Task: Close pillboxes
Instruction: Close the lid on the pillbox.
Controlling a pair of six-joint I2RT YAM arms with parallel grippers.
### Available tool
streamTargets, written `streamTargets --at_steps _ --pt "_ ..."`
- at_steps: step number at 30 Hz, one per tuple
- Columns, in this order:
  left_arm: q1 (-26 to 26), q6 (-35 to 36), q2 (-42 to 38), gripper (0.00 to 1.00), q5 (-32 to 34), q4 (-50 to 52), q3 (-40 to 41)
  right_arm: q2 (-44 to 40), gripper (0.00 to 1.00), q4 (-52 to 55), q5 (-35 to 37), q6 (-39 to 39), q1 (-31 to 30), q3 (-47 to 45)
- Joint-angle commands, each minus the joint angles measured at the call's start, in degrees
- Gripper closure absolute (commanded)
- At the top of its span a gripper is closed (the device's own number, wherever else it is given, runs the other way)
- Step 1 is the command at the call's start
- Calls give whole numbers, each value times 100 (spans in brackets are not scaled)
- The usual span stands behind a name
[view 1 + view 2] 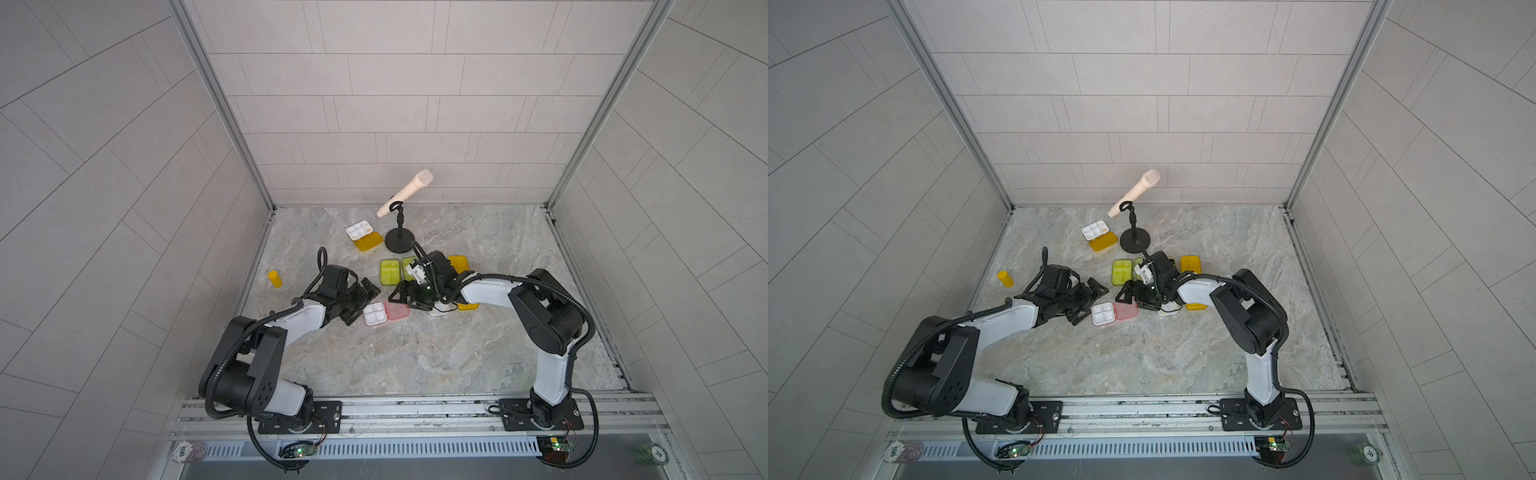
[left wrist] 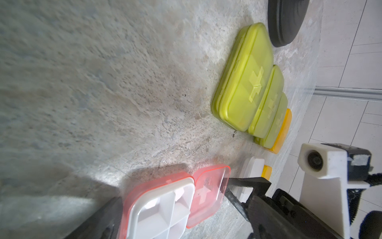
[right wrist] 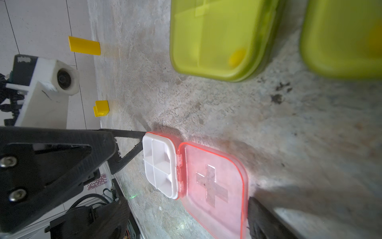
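Lying open mid-frame, translucent pink-lidded white pillbox [image 1: 375,313] stretches left-to-right between wide-spread left gripper [image 1: 362,305] and parted, empty right gripper [image 1: 407,302]

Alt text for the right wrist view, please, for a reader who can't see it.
An open pink pillbox lies on the marble table, white tray and cross-marked lid side by side, with the left gripper open at the tray's outer edge. Two closed green pillboxes sit nearby, and a yellow bottle stands by the wall.
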State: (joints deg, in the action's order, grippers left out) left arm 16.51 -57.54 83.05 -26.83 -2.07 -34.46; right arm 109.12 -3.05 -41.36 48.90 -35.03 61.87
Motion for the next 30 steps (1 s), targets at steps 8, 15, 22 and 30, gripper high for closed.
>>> streamTargets --at_steps 8,15,22,30 --pt "-17 -5 34 0 -121 -252 53 -448 10 -311 -229 287 -20 -1" --pt "-33 -126 -56 0 -103 -405 158 -548 11 -374 -250 368 -101 56" --pt "-306 -530 -1404 0 935 92 623 -485 11 -74 -169 224 -280 282" --pt "-762 -273 -2590 0 1284 1072 703 -160 11 248 -3 75 -578 789"
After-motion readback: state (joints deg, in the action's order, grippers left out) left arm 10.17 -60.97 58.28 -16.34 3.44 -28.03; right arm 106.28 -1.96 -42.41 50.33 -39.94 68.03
